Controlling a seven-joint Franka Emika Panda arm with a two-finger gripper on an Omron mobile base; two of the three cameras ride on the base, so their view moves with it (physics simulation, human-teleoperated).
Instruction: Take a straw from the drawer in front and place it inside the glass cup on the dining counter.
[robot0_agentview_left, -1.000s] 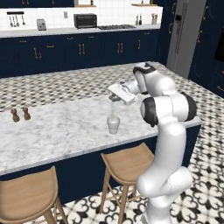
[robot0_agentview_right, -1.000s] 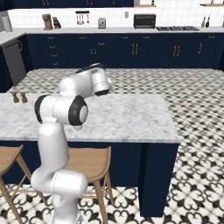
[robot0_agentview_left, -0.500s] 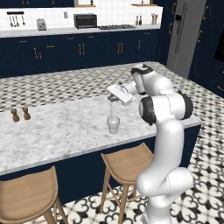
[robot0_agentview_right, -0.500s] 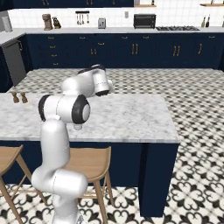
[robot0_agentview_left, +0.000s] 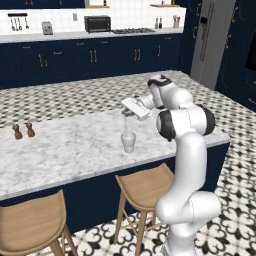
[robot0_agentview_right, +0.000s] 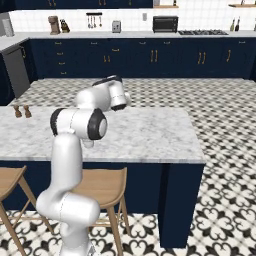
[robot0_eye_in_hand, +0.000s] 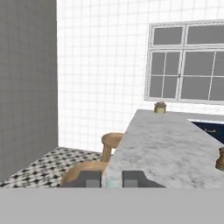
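Note:
The glass cup (robot0_agentview_left: 128, 141) stands upright on the dining counter (robot0_agentview_left: 75, 150), near its front edge. Just above it my gripper (robot0_agentview_left: 126, 115) is shut on the straw (robot0_agentview_left: 124, 125), a thin pale stick that hangs straight down toward the cup's mouth. I cannot tell whether its lower end is inside the rim. In the hand view the straw (robot0_eye_in_hand: 112, 180) shows as a pale sliver pinched between the two dark fingertips (robot0_eye_in_hand: 89, 179). In the right base view my own arm hides the cup and the hand. The drawer is out of view.
Two brown shakers (robot0_agentview_left: 23, 130) stand at the counter's left end. Wooden stools (robot0_agentview_left: 145, 187) are tucked under the near side of the dining counter (robot0_agentview_right: 150, 132). Navy cabinets (robot0_agentview_left: 95, 57) and a worktop run along the back wall, across a patterned floor.
The hand with the straw has edged slightly left and down over the glass cup. The cup has shifted slightly left too; everything else stands as before.

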